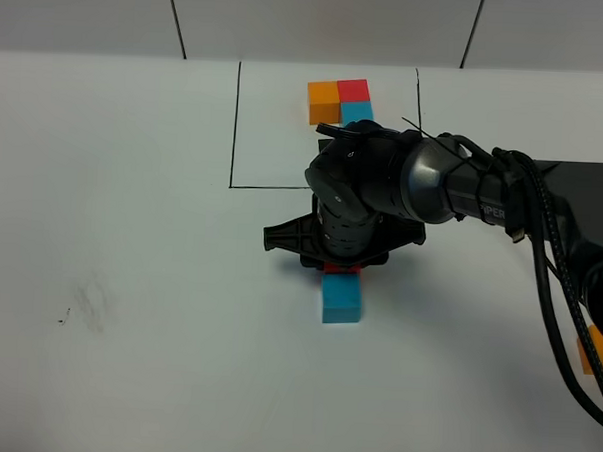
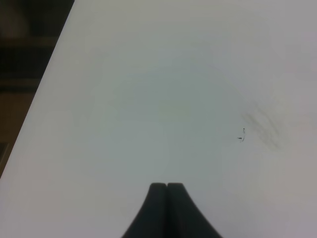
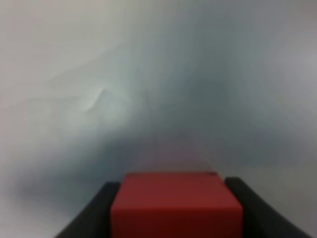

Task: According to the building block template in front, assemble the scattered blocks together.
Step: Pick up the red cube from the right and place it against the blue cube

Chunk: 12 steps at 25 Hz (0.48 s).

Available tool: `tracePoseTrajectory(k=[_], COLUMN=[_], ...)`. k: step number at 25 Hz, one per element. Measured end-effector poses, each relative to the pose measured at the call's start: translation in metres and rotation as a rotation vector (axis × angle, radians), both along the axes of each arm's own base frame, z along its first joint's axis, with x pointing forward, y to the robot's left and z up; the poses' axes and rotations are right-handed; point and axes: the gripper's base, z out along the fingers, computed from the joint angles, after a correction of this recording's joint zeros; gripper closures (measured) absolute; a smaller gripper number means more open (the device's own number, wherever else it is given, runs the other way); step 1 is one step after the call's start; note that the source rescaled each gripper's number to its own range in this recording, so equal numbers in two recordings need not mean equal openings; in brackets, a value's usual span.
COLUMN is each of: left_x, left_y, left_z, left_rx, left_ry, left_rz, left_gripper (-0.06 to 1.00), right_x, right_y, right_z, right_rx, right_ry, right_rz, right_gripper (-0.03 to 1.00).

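Observation:
The template is an orange (image 1: 323, 102), red (image 1: 353, 89) and blue (image 1: 357, 112) cube joined in an L inside the black drawn rectangle (image 1: 234, 123) at the back. My right gripper (image 1: 341, 260) reaches across the middle and is shut on the loose red cube (image 1: 342, 271), which fills the space between its fingers in the right wrist view (image 3: 176, 206). The red cube is right at the far side of the loose blue cube (image 1: 341, 299). The loose orange cube (image 1: 600, 352) lies at the right edge, partly behind cables. My left gripper (image 2: 167, 186) is shut and empty over bare table.
The white table (image 1: 131, 229) carries a faint grey smudge (image 1: 93, 305) at the left, also in the left wrist view (image 2: 262, 126). The table's edge (image 2: 47, 84) shows in the left wrist view. The right arm's body and cables (image 1: 542, 226) cover the middle right.

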Motion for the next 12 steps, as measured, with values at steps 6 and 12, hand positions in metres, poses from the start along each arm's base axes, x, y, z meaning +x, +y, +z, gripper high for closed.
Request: tracePoseTrajectory(k=[6, 12], left_x=[0.0, 0.0], left_y=[0.0, 0.0], left_z=[0.0, 0.0001], left_rx=[0.0, 0.0], left_ry=[0.0, -0.001], left_rz=[0.0, 0.0], left_gripper=[0.94, 0.94], right_x=[-0.0008, -0.0009], right_y=[-0.0001, 0.0001], right_z=[-0.0002, -0.0002], right_rx=[0.002, -0.001], right_ry=[0.01, 0.01], right_rz=[-0.011, 0.007], right_gripper=[0.54, 0.54])
